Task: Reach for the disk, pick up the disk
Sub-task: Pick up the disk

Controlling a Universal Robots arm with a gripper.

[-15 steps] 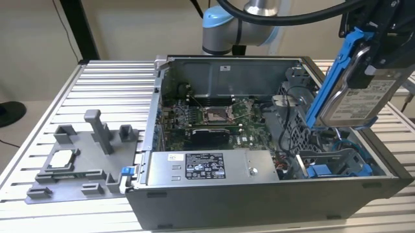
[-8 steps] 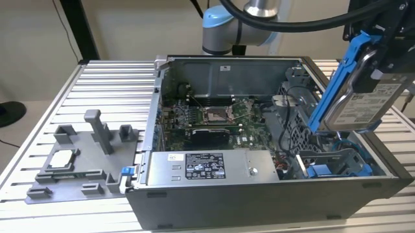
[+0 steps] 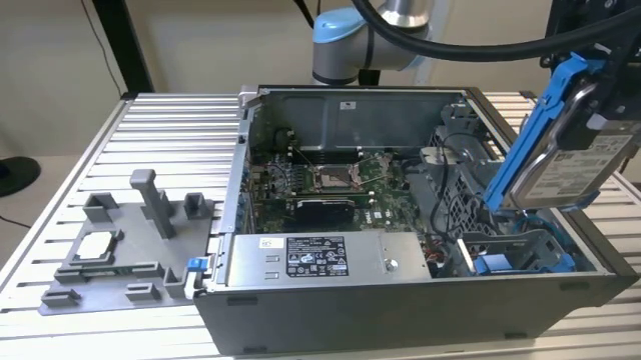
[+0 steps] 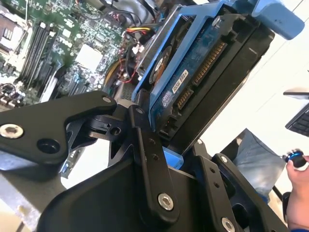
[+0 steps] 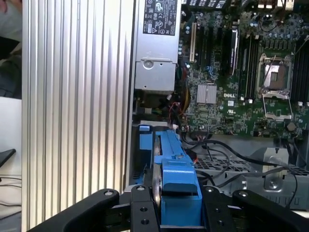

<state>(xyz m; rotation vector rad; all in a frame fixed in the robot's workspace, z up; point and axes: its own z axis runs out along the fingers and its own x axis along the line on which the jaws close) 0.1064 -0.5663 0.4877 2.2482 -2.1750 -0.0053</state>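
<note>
1. Standing untouched at the exterior view's lower left: grey fixture plate (image 3: 120, 247).
2. Sitting mid-frame: open computer case (image 3: 401, 315).
3. Hanging upper right, lifted clear: disk (image 3: 566, 150), pinched between gripper (image 3: 601, 97) fingers (image 4: 149, 159). Reach and pick-up judged done.

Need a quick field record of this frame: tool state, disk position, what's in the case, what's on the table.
tool: shut on the disk, gripping it at its upper end
disk pose: lifted clear above the open computer case, tilted, blue frame along its edges
disk in wrist views: clamped between the black fingers
case contents: motherboard, power supply by the front wall
bay: blue-trimmed drive bay below the disk
table: grey fixture plate on the exterior view's left
</note>
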